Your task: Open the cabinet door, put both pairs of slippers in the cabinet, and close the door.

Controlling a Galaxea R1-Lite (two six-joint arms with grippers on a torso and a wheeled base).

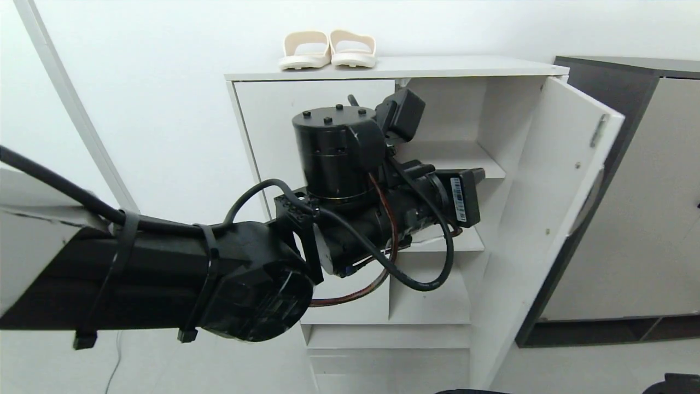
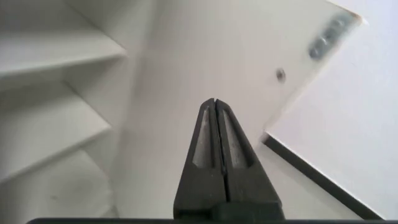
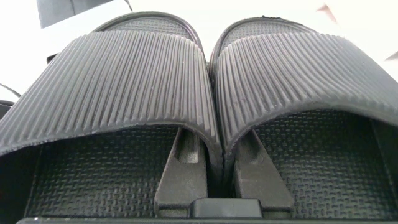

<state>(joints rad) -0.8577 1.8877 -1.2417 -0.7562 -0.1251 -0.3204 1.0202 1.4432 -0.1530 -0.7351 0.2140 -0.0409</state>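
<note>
Left gripper (image 2: 214,102): fingers pressed together with nothing between them, pointing at the inner face of the open door. Right gripper (image 3: 217,180): clamped on the dark ribbed slippers (image 3: 143,81), pinching the two adjoining inner side walls so that the pair is held side by side as one unit. Where this pair sits relative to the cabinet cannot be told.

Cabinet (image 1: 465,67): white, against the far wall. Its left panel is shut.

Door (image 1: 552,180): the right door stands wide open, swung out to the right.

Left arm (image 1: 164,273): extends from the near left across the front of the opening, with its wrist in front of the shelves.

Shelves (image 1: 454,158): those that can be seen are bare.

Beige slippers (image 1: 328,50): a pair side by side on the cabinet top, toward its left end.

Current step, as judged: the door is still being opened, the first pair is gripped for loading, and the beige pair is not yet handled.

Next move, as judged: push the door further open with the left gripper, clear the left arm from the opening, then bring the dark pair level onto a bare shelf, deep enough for the door to shut.
</note>
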